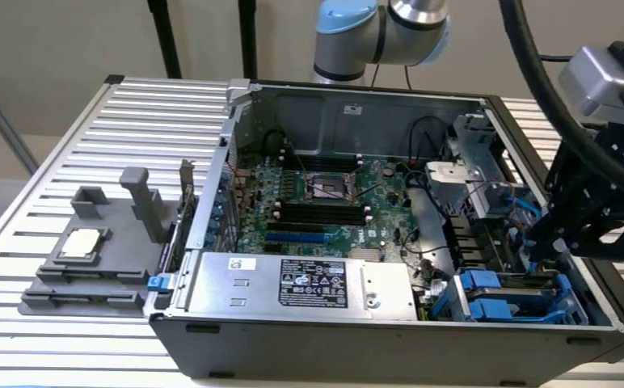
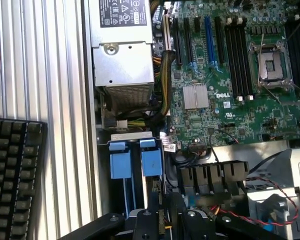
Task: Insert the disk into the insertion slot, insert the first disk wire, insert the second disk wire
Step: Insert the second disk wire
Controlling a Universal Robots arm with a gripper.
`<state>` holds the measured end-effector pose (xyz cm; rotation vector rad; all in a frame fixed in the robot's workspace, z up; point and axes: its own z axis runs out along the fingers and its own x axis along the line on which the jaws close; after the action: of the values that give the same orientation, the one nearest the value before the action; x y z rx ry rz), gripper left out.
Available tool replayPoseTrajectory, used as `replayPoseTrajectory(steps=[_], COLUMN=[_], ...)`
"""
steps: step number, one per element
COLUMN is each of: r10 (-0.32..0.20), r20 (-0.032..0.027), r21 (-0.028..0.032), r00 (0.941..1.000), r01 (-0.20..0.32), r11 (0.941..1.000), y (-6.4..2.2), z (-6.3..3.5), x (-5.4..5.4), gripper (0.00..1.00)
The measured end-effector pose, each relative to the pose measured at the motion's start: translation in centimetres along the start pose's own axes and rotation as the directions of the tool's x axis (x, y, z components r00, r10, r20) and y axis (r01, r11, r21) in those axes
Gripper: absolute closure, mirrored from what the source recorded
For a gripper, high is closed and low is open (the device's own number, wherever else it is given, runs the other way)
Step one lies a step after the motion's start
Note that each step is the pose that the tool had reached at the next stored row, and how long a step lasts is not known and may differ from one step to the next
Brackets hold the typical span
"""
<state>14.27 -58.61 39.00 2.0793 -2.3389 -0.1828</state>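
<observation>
Disk [image 1: 522, 284] sits in slot [image 1: 474, 303]; gripper [image 2: 162, 220] low beside it, likely wire step; fingers' state: cannot tell; connector needs squaring.

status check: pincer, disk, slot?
Pincer low inside the case, over the drive bay corner; grip unclear. Insertion slot shows blue rails and tabs; disk itself not clearly made out. Cables run close beside the bay.

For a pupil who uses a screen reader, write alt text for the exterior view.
An open computer case lies on a slatted metal table, its green motherboard exposed. A black robot claw reaches into the case above a blue-railed drive bay. At the exterior view's left, a grey plastic stand sits beside the case.
</observation>
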Motion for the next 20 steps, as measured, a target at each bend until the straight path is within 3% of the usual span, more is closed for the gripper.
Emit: replayPoseTrajectory(steps=[2,8,11,13,17,20], r10=[0.0,-0.002,-0.002,-0.002,0.0,0.001], r20=[0.0004,0.0023,0.0003,-0.0072,-0.028,-0.0371], r21=[0.0021,0.0239,0.0304,0.0318,0.0343,0.0354], r00=[1.0,1.0,1.0,1.0,0.9996,0.9993], r01=[0.0,0.002,0.002,0.002,0.001,0.001], r11=[1.0,0.9997,0.9995,0.9995,0.9994,0.9994], y=[0.03,0.58,0.59,0.58,0.55,0.57], z=[-0.19,0.71,1.09,1.36,1.78,1.94], x=[0.0,-0.2,-0.5,-0.6,-0.6,-0.9], gripper=[0.75,0.75,0.75,0.75,0.75,0.75])
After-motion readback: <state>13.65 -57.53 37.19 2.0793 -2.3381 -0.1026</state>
